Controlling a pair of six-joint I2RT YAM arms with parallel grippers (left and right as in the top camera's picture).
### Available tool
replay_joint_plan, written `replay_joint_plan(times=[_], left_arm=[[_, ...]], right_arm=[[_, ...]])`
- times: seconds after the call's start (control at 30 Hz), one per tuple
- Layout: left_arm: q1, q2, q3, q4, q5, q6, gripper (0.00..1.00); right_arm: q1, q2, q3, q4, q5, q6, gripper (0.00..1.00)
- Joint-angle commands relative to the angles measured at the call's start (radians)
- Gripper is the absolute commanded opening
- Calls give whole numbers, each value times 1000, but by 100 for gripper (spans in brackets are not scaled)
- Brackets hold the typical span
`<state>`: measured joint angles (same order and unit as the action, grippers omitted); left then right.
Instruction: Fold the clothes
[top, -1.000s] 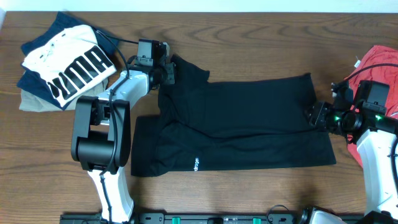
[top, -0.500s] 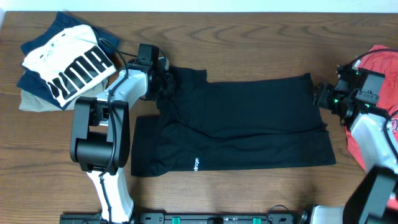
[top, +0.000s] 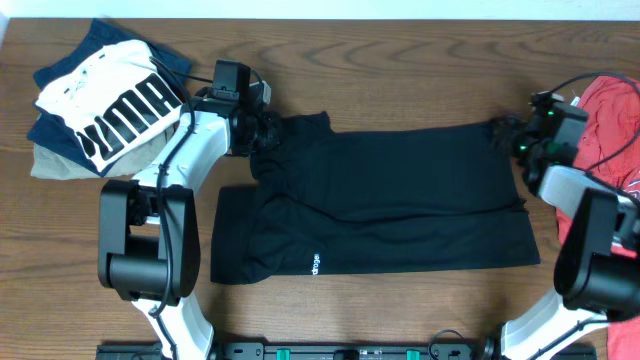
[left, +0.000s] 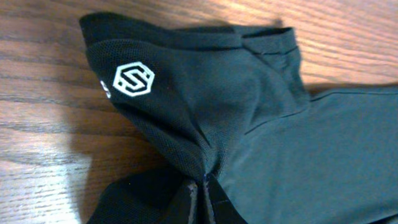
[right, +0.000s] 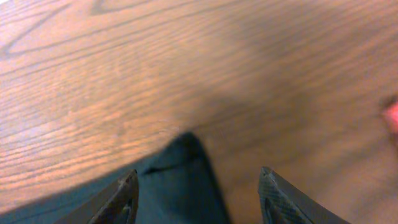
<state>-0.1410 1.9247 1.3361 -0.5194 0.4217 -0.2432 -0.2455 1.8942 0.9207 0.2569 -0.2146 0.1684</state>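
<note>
PUMA on white shirt (top: 110, 105), white hexagon S logo (left: 134, 81) on black garment (left: 280, 137), hem lettering (top: 315, 265) illegible

White lettering (top: 315, 265) low on the black garment (top: 400, 200) is too small to read. Red shirt (top: 612, 105) runs off the right edge.

Probably a robotics lab bench: a wood-grain table (top: 400, 60) carries a left arm (top: 150, 250) and a right arm (top: 595, 240) on a black base rail (top: 330, 351). A black garment (top: 400, 190) lies between them, with a PUMA shirt pile (top: 105, 105) and a red T-shirt (top: 612, 105) at the ends.
</note>
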Motion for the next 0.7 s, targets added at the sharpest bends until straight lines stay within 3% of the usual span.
replay_joint_plan(times=[0.0, 0.43, 0.57, 0.67], left_arm=[[0, -3, 5, -11, 16, -10, 6], [0, -3, 5, -30, 15, -9, 6], [0, -3, 5, -39, 15, -9, 6], [0, -3, 5, -44, 15, -9, 6]], right_arm=[[48, 46, 0, 50, 15, 19, 59], [95, 135, 1, 144, 185, 64, 60], [97, 137, 2, 159, 186, 75, 55], [103, 142, 2, 159, 188, 82, 42]])
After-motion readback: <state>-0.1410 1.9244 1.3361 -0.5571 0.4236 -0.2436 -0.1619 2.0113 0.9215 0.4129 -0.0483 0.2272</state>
